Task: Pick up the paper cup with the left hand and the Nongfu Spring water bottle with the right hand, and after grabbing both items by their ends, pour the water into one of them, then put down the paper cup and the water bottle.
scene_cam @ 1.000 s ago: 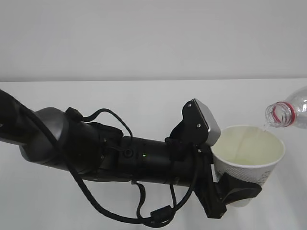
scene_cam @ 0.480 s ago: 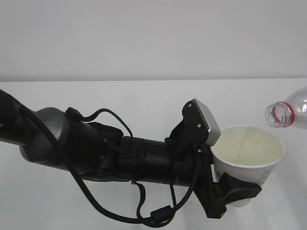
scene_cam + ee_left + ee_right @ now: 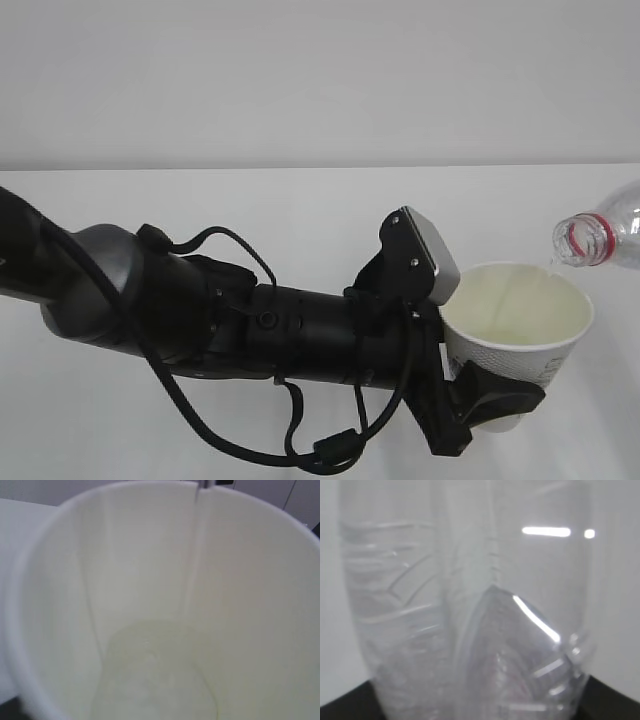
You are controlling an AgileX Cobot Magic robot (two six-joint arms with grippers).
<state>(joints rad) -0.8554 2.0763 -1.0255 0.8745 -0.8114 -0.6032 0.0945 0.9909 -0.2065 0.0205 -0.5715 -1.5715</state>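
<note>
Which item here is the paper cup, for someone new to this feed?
Follow the bulky black left arm to its end effector at lower right. The paper cup sits clamped there: white, open-topped, cream inside. Unlike the clear, red-ringed bottle tilted above its rim, it is opaque and upright.

bottle [image 3: 465, 630]: clear, ribbed, fills frame | glare streaks | backdrop: pale
</note>
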